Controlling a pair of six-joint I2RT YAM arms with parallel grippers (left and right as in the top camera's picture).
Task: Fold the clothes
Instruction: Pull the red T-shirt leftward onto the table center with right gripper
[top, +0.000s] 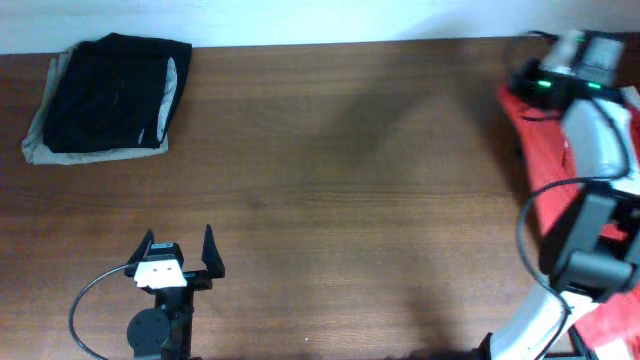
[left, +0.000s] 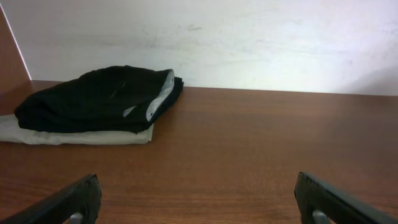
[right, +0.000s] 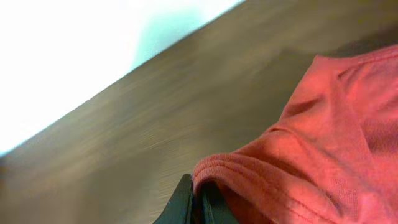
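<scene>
The clothes in hand are a red-orange shirt (right: 323, 143). It hangs bunched at the table's right edge (top: 541, 160), partly under the right arm. My right gripper (right: 200, 200) is shut on a ribbed hem of this shirt, and the fabric drapes over its fingertips. The right wrist view is blurred. In the overhead view the right gripper's jaws are hidden by the wrist near the far right corner. My left gripper (top: 180, 248) rests near the front left, open wide (left: 196, 190), with only bare table between its fingers.
A folded black garment (top: 112, 92) lies on a folded beige one (top: 40, 140) at the far left corner, also seen ahead of the left gripper (left: 93, 99). A white wall (left: 249, 37) borders the wooden table (top: 330, 190) at the back.
</scene>
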